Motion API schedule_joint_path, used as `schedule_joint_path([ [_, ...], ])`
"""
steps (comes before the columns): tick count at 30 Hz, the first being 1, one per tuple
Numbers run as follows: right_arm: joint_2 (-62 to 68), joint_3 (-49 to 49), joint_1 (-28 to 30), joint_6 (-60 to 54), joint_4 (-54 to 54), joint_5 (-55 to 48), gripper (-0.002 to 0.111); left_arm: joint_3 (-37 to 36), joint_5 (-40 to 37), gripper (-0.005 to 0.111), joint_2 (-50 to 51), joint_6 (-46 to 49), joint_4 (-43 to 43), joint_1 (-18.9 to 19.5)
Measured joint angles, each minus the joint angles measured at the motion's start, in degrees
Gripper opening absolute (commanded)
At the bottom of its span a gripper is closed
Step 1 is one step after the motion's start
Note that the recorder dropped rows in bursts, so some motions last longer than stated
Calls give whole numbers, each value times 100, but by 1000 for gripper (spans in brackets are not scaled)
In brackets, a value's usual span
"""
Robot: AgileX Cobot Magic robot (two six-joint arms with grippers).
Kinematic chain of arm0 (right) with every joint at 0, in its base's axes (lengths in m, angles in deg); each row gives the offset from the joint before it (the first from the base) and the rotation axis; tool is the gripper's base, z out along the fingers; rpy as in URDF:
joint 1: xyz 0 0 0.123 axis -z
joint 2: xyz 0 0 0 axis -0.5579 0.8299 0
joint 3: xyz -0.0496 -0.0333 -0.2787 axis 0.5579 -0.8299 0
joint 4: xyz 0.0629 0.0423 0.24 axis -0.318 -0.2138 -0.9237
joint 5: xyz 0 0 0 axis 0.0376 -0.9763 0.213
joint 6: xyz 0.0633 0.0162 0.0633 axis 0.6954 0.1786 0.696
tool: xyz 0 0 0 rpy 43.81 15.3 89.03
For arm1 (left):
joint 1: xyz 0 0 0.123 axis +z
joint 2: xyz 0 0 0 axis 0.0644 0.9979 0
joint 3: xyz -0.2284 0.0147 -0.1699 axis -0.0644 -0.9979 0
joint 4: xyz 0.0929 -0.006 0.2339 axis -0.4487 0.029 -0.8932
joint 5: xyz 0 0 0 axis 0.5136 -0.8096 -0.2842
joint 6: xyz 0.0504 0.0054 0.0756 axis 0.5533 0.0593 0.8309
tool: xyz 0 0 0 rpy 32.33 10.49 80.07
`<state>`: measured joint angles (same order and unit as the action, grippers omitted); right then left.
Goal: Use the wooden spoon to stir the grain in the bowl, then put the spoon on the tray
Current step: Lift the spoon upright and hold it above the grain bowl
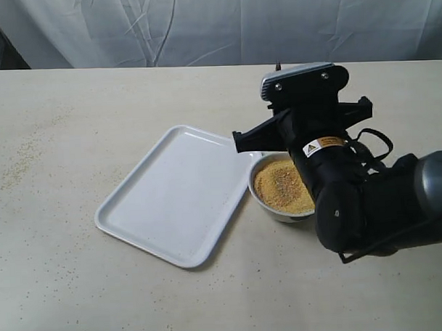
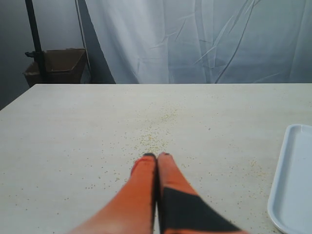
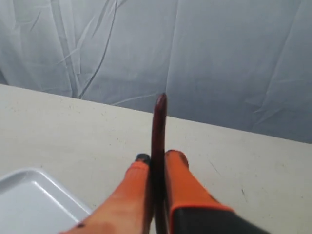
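The small white bowl (image 1: 272, 204) stands just right of the white tray (image 1: 171, 196), filled with a mound of yellow grain (image 1: 282, 185). My right arm (image 1: 330, 176) leans over the bowl, and its black wrist housing hides the fingers in the exterior view. In the right wrist view my right gripper (image 3: 158, 157) is shut on the dark reddish-brown wooden spoon (image 3: 159, 122). The slim handle sticks out past the fingertips; the spoon's bowl is hidden. A tray corner (image 3: 34, 195) shows beside it. My left gripper (image 2: 157, 156) is shut and empty over bare table, left of the tray's edge (image 2: 295, 180).
Loose grains (image 2: 156, 136) lie scattered on the beige table ahead of the left gripper, and more (image 1: 25, 158) at the far left in the exterior view. A white cloth backdrop (image 1: 216, 24) hangs behind the table. A brown box (image 2: 58, 66) sits beyond the table's corner.
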<state>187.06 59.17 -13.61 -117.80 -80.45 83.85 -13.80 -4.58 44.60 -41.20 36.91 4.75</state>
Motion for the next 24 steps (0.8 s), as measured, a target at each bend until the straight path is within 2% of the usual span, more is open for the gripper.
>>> schedule_joint_path([
  [6, 532, 0, 0, 58, 37, -77, -1, 0, 0, 0, 0, 0, 0, 0],
  [14, 574, 0, 0, 682, 1215, 79, -1, 0, 0, 0, 0, 0, -3, 0],
  [19, 243, 0, 0, 603, 924, 120, -1, 0, 0, 0, 0, 0, -3, 0],
  [24, 82, 0, 0, 39, 511, 120, -1, 0, 0, 0, 0, 0, -3, 0],
])
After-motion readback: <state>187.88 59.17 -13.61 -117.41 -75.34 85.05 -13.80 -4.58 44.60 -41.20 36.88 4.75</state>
